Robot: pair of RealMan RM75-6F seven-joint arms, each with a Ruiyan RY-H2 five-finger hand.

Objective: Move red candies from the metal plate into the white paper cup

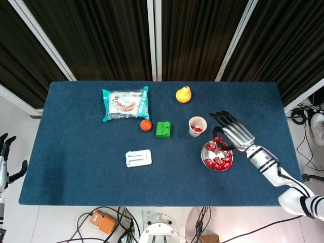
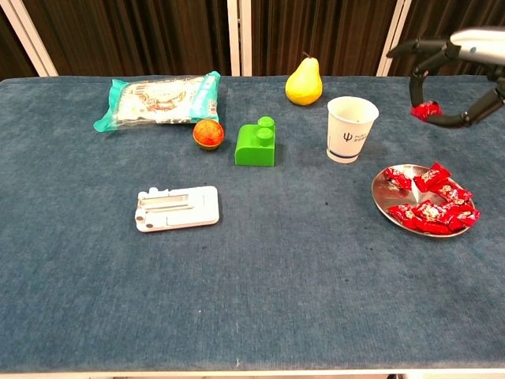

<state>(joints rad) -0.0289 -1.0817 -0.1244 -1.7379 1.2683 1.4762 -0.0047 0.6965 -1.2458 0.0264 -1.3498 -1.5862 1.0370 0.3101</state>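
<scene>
Carry step: right hand [image 2: 461,67] pinches one red candy [image 2: 425,110] in the air at 12 o'clock of the plate [image 2: 383,192], other fingers spread; next, swing it over the cup [image 2: 352,129] at 9 o'clock and release.

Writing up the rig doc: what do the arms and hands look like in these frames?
The right hand has a silver metallic back and black fingers. Its wrist carries a small green mark, and the forearm is white with black bands. The left hand shows only at the frame edge: dark fingers on a pale body. A black cable is visible along the right forearm.
</scene>
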